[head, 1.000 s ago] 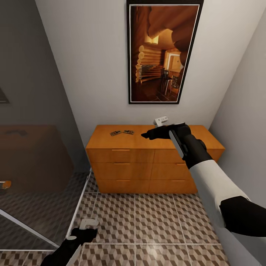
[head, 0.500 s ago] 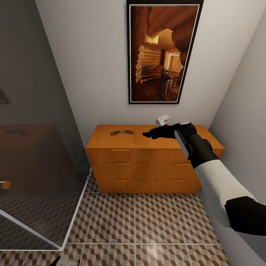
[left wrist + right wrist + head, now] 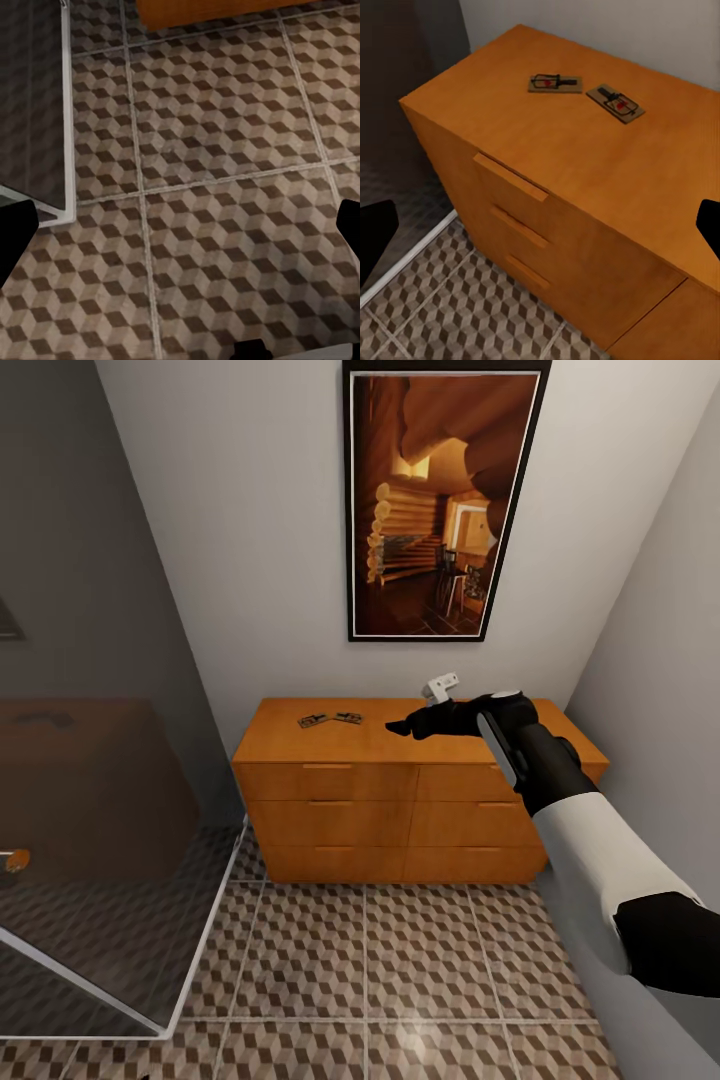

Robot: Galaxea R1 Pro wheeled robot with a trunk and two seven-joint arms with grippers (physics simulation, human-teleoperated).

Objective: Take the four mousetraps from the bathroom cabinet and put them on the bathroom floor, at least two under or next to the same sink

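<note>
Since your right gripper (image 3: pixel 397 727), fingers spread, hovers over the cabinet (image 3: pixel 400 800) top, reach left toward the two mousetraps (image 3: pixel 329 718) lying end to end there; the left gripper, also spread, faces floor (image 3: pixel 217 150).

Two mousetraps (image 3: pixel 556 82) (image 3: pixel 616 103); one cabinet (image 3: pixel 400 810); one framed picture (image 3: pixel 440 500).

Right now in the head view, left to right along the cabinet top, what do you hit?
Left mousetrap → right mousetrap → right claw, over the cabinet top.
</note>
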